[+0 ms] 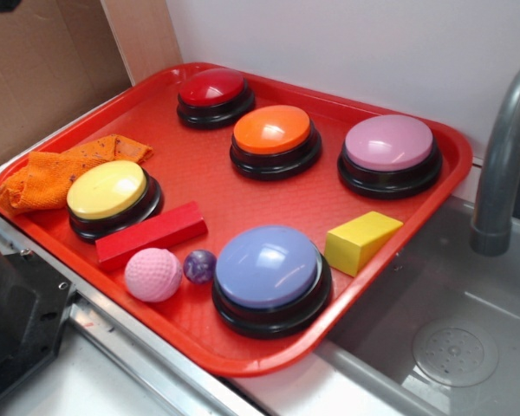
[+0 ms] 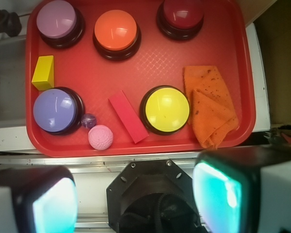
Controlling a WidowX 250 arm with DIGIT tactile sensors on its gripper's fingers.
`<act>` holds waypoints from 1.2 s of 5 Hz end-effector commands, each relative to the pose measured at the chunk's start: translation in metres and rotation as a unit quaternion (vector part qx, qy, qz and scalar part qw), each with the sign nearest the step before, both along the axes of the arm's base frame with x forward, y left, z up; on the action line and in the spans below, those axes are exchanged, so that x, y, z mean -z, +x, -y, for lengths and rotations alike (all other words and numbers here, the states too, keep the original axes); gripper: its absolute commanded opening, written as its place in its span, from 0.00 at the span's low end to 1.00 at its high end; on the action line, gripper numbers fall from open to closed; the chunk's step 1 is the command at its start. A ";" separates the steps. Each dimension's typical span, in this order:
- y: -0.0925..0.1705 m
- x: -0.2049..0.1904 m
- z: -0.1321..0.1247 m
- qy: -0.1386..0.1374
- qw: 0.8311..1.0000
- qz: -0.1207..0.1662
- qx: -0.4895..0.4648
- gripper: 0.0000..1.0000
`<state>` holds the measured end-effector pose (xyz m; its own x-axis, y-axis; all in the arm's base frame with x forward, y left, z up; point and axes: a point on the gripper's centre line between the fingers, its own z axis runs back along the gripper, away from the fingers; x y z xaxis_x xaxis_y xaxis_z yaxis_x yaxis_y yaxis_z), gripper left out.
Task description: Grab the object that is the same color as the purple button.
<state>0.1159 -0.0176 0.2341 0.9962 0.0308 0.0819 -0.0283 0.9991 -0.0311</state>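
A small glossy dark purple marble [image 1: 199, 265] lies on the red tray [image 1: 243, 195], touching or nearly touching the blue-purple button [image 1: 267, 267] on one side and the pink golf ball [image 1: 152, 275] on the other. In the wrist view the marble [image 2: 88, 120] sits between the blue-purple button [image 2: 55, 110] and the golf ball [image 2: 100, 137]. A lilac button [image 1: 388, 143] stands at the tray's far right. My gripper [image 2: 136, 196] is open and empty, high above the robot base, short of the tray's near edge. Its fingers [image 2: 218, 194] stand wide apart.
On the tray are red [image 1: 211, 88], orange [image 1: 273, 130] and yellow [image 1: 107, 190] buttons, a red bar [image 1: 151, 236], a yellow wedge [image 1: 360, 241] and an orange cloth [image 1: 56, 173]. A sink with a grey faucet [image 1: 503, 156] is at the right. Cardboard stands behind.
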 end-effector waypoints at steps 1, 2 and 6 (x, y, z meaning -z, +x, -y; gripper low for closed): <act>0.000 0.000 0.000 0.000 1.000 0.000 0.000 1.00; 0.012 0.015 0.008 0.023 0.995 0.003 0.100 1.00; 0.053 0.113 0.050 0.040 0.908 0.002 0.418 1.00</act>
<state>0.1669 -0.0625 0.1169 0.6918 -0.7216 0.0274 0.7210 0.6924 0.0285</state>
